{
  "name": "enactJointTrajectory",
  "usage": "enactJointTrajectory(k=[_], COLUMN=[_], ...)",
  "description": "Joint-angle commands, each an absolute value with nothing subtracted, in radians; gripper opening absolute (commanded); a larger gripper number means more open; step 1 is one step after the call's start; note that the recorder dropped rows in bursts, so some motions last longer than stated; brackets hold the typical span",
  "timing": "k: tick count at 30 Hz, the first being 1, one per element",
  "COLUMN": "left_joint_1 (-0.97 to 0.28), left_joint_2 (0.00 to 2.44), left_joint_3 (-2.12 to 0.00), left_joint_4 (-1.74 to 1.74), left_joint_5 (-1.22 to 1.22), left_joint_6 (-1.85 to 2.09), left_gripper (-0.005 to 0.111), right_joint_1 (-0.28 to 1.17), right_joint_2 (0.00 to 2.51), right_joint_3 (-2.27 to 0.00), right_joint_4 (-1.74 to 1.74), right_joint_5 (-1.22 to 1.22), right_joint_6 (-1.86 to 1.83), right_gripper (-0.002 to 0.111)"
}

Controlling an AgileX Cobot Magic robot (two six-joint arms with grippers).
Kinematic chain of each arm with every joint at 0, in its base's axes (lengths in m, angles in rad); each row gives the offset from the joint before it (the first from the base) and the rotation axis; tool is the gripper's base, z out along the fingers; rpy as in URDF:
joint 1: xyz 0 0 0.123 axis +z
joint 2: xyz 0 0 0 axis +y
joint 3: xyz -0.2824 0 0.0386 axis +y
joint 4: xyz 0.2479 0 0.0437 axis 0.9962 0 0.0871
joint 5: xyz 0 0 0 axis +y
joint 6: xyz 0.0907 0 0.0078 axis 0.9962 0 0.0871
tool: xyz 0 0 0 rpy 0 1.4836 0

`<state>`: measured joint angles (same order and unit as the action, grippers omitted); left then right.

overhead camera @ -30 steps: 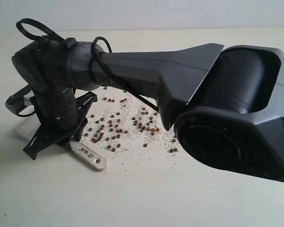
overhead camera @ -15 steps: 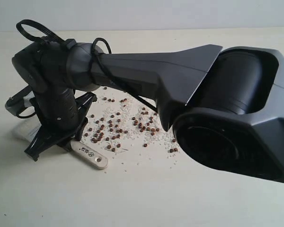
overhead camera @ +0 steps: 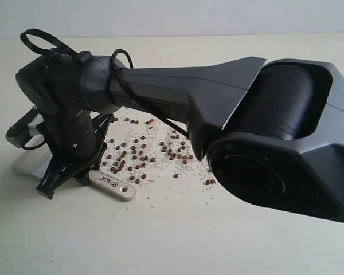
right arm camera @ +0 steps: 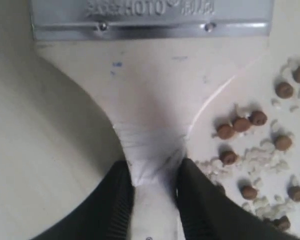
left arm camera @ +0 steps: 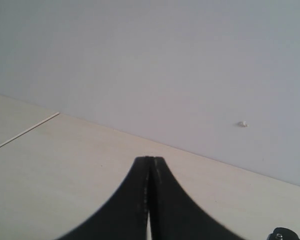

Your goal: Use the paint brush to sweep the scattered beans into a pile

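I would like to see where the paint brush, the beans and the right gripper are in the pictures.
paint brush (right arm camera: 155, 115): right wrist view, wide white part of the handle.
beans (right arm camera: 241, 124): right wrist view, middle bean of a row of three.
right gripper (right arm camera: 154, 175): right wrist view, midway between fingertips gripping the handle.

Reddish-brown beans (right arm camera: 241, 124) are shown among white crumbs (right arm camera: 255, 156) on a cream table (overhead camera: 189, 240). The paint brush (right arm camera: 155, 100) is white, with silver band (right arm camera: 150, 25) and dark print. The arm (overhead camera: 183, 91) is black.
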<state>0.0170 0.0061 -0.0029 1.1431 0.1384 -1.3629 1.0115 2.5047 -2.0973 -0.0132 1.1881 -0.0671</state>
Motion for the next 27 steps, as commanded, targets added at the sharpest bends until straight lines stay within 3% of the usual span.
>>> enactJointTrajectory(k=[1,17,27], left_joint_1=[0.012,0.012,0.012], left_joint_2=[0.000,0.000,0.000], left_joint_3=[0.000,0.000,0.000], left_joint_4=[1.140,1.140,1.140], left_joint_5=[0.145,0.145,0.145], left_joint_6=[-1.364,-1.364,-1.364], left_gripper=[0.000,0.000,0.000], right_joint_1=[1.012,0.981,0.929], right_joint_2=[2.484,2.176,2.033], right_joint_3=[-2.090,-2.072,-1.829], right_joint_4=[-0.085,0.026,-0.061], right_joint_5=[1.221,1.221,1.221], right_joint_6=[-0.036,-0.082,-0.117], right_gripper=[0.000,0.000,0.000])
